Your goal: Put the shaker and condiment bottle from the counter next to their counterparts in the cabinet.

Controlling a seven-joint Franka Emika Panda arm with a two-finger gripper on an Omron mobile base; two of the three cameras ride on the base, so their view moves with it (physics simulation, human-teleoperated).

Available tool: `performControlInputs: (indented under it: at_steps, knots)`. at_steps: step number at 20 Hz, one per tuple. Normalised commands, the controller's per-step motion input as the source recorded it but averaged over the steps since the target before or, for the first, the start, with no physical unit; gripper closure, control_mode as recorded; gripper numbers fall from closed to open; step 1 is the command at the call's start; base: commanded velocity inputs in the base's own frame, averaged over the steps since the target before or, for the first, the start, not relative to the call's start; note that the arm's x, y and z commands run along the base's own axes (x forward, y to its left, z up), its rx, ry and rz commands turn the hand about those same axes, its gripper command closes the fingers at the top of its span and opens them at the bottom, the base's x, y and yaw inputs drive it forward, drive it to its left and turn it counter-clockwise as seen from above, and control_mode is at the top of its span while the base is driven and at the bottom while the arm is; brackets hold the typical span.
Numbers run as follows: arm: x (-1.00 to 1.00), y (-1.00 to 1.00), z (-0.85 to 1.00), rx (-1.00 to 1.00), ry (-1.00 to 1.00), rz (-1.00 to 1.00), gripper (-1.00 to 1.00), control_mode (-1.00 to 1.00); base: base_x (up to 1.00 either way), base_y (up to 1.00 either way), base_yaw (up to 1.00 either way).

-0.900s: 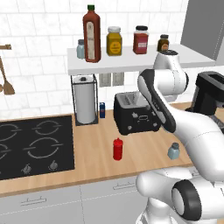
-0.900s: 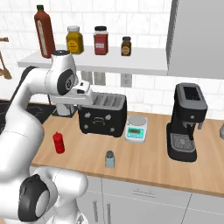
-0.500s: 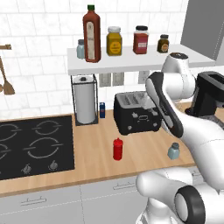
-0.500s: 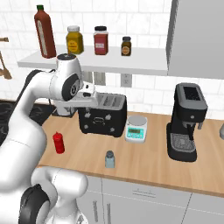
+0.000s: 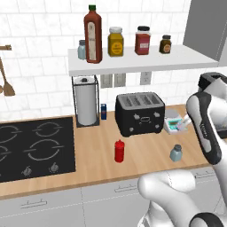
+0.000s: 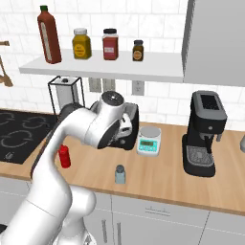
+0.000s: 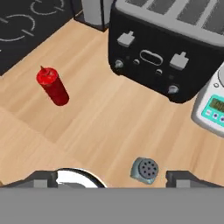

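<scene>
Low in the hand view, the shaker [image 7: 145,169] stood upright on the counter [image 7: 109,122], its perforated grey cap facing the camera, between the two dark fingertips [image 7: 186,178] of the gripper [image 7: 116,180]. Those tips sat far apart at the frame's bottom corners, jaws wide and holding nothing. At the left of that frame the red condiment bottle [image 7: 52,86] stood alone on the wood, well apart from the shaker. Across the top, the black toaster [image 7: 168,52] filled the upper right, with a kitchen scale [image 7: 213,109] at the right edge.

From the left base view, the shaker [image 5: 176,153] was at lower right, the condiment bottle [image 5: 119,151] near centre, both in front of the toaster [image 5: 139,113]. Along the top, the cabinet [image 5: 142,63] bore the tall labelled sauce bottle [image 5: 92,34] with the small blue-grey shaker [image 5: 82,49] just beside it on its left.
</scene>
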Motion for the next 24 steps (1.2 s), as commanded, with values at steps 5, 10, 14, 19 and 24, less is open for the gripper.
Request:
performControlInputs:
  at_steps: [5,10,14,19,24]
  knots:
    - [-0.2,-0.98,-0.79,0.18,-0.1,0.39,-1.0,-1.0,0.0,0.0,0.0]
    - [0.0,-0.75,-0.52,0.16,-0.07,0.18,-1.0,-1.0,0.0,0.0,0.0]
    - [-0.02,-0.35,-0.1,0.06,-0.09,0.08,-1.0,-1.0,0.0,0.0,0.0]
    - [0.0,-0.01,-0.16,0.01,-0.06,0.09,-1.0,-1.0,0.0,0.0,0.0]
    - [0.0,0.12,-0.38,-0.04,0.0,0.1,-1.0,-1.0,0.0,0.0,0.0]
